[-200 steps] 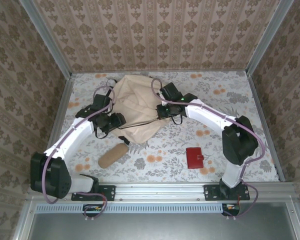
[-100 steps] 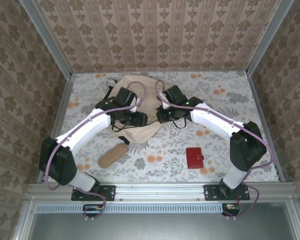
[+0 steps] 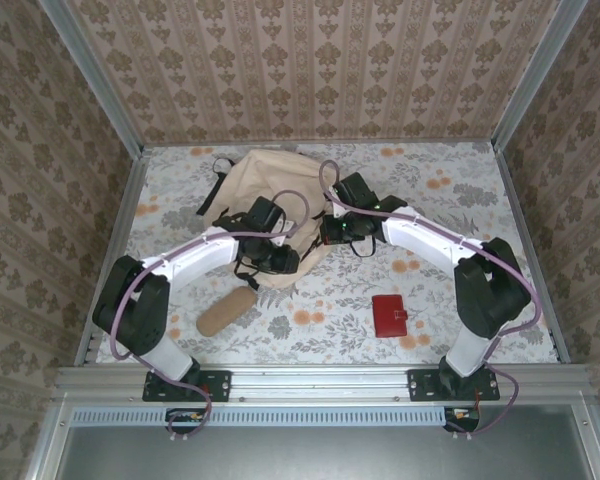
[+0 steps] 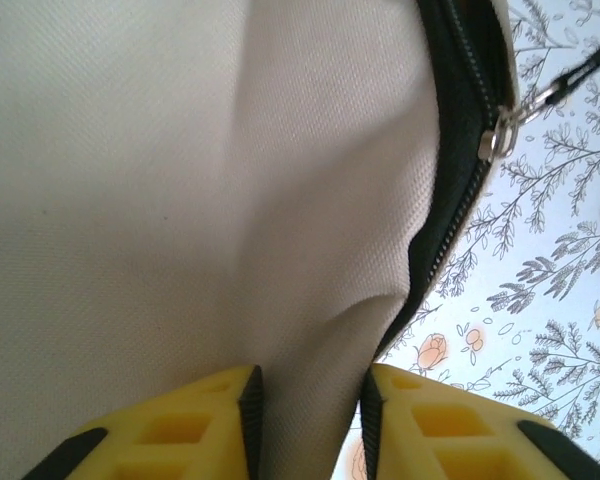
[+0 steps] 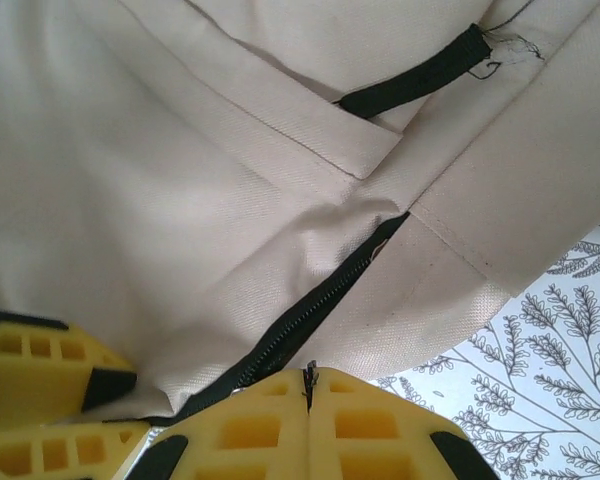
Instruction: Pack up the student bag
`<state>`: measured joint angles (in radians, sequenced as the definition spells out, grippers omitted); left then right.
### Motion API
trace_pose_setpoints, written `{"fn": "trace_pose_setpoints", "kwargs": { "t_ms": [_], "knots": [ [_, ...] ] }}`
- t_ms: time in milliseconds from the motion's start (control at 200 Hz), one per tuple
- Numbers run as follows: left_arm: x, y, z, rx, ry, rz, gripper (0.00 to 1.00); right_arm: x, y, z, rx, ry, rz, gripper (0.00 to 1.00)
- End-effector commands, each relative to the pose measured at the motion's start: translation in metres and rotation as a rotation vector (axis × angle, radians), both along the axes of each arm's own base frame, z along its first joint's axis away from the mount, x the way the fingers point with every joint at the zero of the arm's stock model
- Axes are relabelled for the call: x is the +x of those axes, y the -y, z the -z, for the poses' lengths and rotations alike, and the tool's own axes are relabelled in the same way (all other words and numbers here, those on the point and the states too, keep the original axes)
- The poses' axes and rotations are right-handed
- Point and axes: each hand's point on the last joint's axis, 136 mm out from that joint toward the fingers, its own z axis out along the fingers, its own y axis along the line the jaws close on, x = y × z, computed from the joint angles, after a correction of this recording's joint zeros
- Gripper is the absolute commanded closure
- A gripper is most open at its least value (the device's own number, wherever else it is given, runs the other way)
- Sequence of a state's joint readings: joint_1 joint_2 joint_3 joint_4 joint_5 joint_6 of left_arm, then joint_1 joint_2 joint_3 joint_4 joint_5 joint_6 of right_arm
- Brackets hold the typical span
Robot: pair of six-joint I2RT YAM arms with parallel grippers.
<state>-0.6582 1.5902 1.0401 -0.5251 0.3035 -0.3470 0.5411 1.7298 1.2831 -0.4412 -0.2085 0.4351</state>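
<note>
Nearest lay a tan pouch (image 3: 226, 311) and a red wallet (image 3: 388, 316) on the flowered table (image 3: 460, 200). Beyond them the left gripper (image 4: 305, 400) was closing on a fold of the student bag (image 3: 270, 180), mid-table toward the back; the right gripper (image 5: 308, 385) sat clamped tight on its zipper edge

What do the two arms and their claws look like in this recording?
Both the left arm and right arm have white link shells between bulky black joints, each with a looping mauve cable. The left claw and right claw carry bright yellow fingers with moulded square recesses and black edging.
</note>
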Motion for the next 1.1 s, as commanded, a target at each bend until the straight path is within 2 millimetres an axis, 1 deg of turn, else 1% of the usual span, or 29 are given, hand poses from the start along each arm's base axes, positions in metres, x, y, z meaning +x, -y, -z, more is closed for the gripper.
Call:
{"fn": "trace_pose_setpoints", "kwargs": {
  "t_ms": [0, 115, 235, 400, 460, 510, 560, 645, 695, 745, 810, 885, 920, 955, 1025, 1095],
  "knots": [
    [-0.023, -0.01, 0.023, 0.064, -0.075, 0.013, 0.73, 0.027, 0.005, -0.011, -0.006, 0.055, 0.077, 1.0],
    [-0.026, -0.014, 0.027, 0.079, -0.077, 0.006, 0.74, 0.034, 0.009, -0.008, -0.034, 0.056, 0.114, 1.0],
    [-0.028, -0.014, 0.031, 0.094, -0.074, 0.017, 0.78, 0.037, 0.014, -0.004, -0.058, 0.055, 0.148, 1.0],
    [-0.03, -0.022, 0.04, 0.149, -0.09, 0.014, 0.87, 0.048, 0.033, -0.004, -0.155, 0.071, 0.236, 1.0],
    [-0.03, -0.025, 0.04, 0.163, -0.086, 0.011, 0.88, 0.049, 0.039, -0.002, -0.187, 0.065, 0.26, 1.0],
    [-0.029, -0.026, 0.037, 0.167, -0.079, 0.007, 0.88, 0.05, 0.04, -0.002, -0.193, 0.069, 0.266, 1.0],
    [-0.028, -0.026, 0.033, 0.164, -0.073, 0.005, 0.88, 0.046, 0.037, 0.001, -0.18, 0.052, 0.241, 1.0],
    [-0.025, -0.02, 0.015, 0.12, -0.046, 0.02, 0.87, 0.034, 0.024, 0.0, -0.126, 0.029, 0.165, 1.0],
    [-0.022, -0.014, 0.003, 0.088, -0.019, 0.037, 0.85, 0.027, 0.017, 0.001, -0.093, 0.011, 0.113, 1.0],
    [-0.02, -0.009, -0.01, 0.054, 0.006, 0.057, 0.8, 0.02, 0.01, 0.002, -0.063, -0.007, 0.07, 1.0],
    [-0.013, -0.001, -0.026, 0.01, 0.049, 0.07, 0.67, 0.013, 0.003, 0.001, -0.021, -0.023, 0.025, 1.0],
    [-0.004, 0.006, -0.039, -0.036, 0.084, 0.072, 0.54, 0.007, -0.005, -0.001, 0.023, -0.037, -0.008, 1.0],
    [0.002, 0.009, -0.043, -0.053, 0.099, 0.067, 0.48, 0.006, -0.006, -0.002, 0.033, -0.038, -0.014, 1.0],
    [0.006, 0.012, -0.044, -0.074, 0.105, 0.068, 0.45, 0.005, -0.007, -0.002, 0.039, -0.039, -0.019, 1.0],
    [0.013, 0.02, -0.043, -0.121, 0.103, 0.069, 0.41, 0.005, -0.007, -0.002, 0.042, -0.037, -0.021, 1.0],
    [0.018, 0.027, -0.037, -0.151, 0.084, 0.072, 0.4, 0.007, -0.006, -0.001, 0.043, -0.038, -0.015, 1.0]
  ]
}}
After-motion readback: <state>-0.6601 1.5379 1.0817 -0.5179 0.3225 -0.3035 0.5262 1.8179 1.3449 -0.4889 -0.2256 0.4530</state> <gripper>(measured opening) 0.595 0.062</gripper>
